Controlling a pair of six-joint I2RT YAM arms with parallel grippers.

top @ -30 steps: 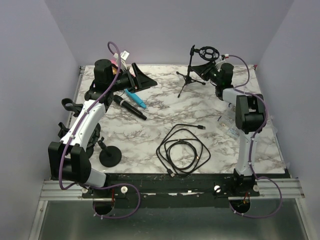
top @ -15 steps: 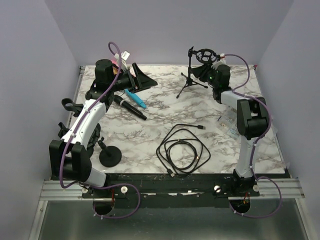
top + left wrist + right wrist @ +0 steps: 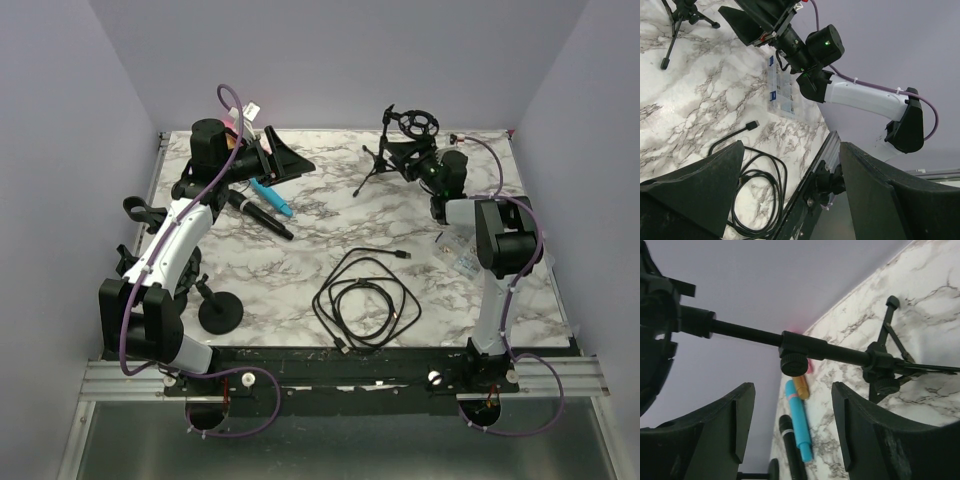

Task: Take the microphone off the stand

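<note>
A black tripod stand [image 3: 385,160] with a ring mount [image 3: 418,121] stands at the back right, and the ring looks empty. Its pole [image 3: 805,346] crosses the right wrist view just beyond my fingertips. My right gripper [image 3: 408,155] [image 3: 790,435] is open and empty beside the pole. A black microphone [image 3: 260,214] [image 3: 791,450], a blue one [image 3: 271,197] [image 3: 799,426] and a gold one [image 3: 801,386] lie on the table at the back left. My left gripper [image 3: 282,157] [image 3: 790,200] is open and empty above them.
A coiled black cable [image 3: 365,300] [image 3: 757,185] lies at the centre front. A round-base stand [image 3: 220,315] sits at the front left. A clear plastic packet [image 3: 462,255] [image 3: 780,90] lies by the right arm. The marble table [image 3: 320,240] is walled on three sides.
My right gripper has come nearer beside the tripod stand. The stand's ring mount sits a little lower and further right. The left arm has not moved.
</note>
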